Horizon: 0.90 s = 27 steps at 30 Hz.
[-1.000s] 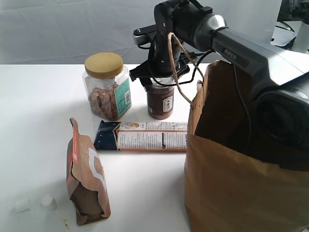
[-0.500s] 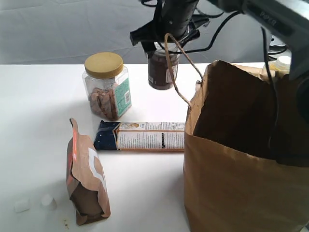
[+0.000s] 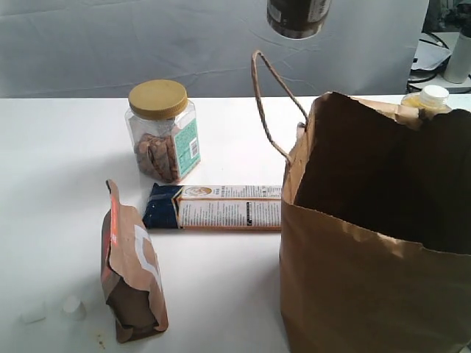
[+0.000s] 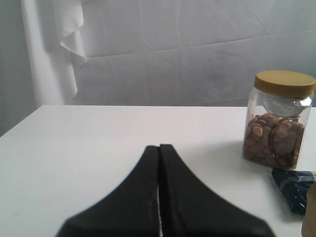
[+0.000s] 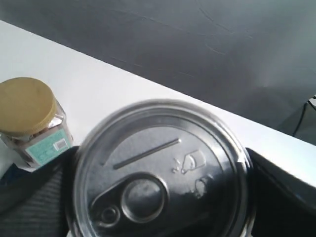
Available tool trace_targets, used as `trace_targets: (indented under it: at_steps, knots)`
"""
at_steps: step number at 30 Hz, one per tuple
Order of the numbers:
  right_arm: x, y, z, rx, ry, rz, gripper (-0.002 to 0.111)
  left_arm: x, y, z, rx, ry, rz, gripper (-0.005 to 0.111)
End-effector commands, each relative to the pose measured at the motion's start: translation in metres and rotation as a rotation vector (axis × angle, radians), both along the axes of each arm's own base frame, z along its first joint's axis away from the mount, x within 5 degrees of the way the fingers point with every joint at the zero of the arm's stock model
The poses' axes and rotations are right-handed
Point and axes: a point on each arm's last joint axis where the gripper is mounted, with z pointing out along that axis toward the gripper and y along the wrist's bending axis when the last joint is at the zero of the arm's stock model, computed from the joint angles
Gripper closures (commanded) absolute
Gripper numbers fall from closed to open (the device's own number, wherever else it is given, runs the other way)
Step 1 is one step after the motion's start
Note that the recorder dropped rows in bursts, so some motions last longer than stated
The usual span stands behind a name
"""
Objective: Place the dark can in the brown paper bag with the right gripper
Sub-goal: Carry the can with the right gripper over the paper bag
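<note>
The dark can [image 3: 298,18] hangs high in the air at the top edge of the exterior view, above and a little left of the brown paper bag [image 3: 368,250]; only its lower end shows there. The bag stands open at the front right, its cord handle [image 3: 271,103] sticking up. The right gripper [image 5: 159,193] is shut on the can, whose silver pull-tab top [image 5: 160,168] fills the right wrist view between the black fingers [image 5: 284,195]. That gripper is out of the exterior view. The left gripper [image 4: 159,148] is shut and empty, well above the table.
A clear yellow-lidded jar [image 3: 163,132] stands at the back of the white table [image 3: 59,169]. A blue-and-white carton [image 3: 217,206] lies flat beside the bag, and a brown-orange snack pouch [image 3: 132,268] lies in front. A white-capped bottle [image 3: 431,95] shows behind the bag.
The right gripper lifted the dark can off the table beside the jar and carried it up and rightwards; arm and gripper have left the exterior view.
</note>
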Motion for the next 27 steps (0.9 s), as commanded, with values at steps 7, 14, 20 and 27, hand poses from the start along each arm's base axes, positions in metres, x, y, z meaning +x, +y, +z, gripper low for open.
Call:
trace_targets:
  at_steps: [7, 14, 20, 27]
  knots:
    - [-0.083, -0.097, 0.008, 0.055, -0.021, -0.082, 0.108, 0.000, 0.000, 0.000, -0.001, -0.007, -0.006, 0.107]
    - [-0.116, -0.129, -0.004, 0.110, 0.056, -0.060, 0.108, 0.000, 0.000, 0.000, -0.001, -0.007, -0.006, 0.107]
    - [-0.124, -0.129, -0.037, 0.056, 0.169, -0.026, 0.108, 0.000, 0.000, 0.000, -0.001, -0.007, -0.006, 0.107]
    - [-0.122, -0.123, -0.066, -0.011, 0.239, -0.024, 0.108, 0.000, 0.000, 0.000, -0.001, -0.007, -0.006, 0.107]
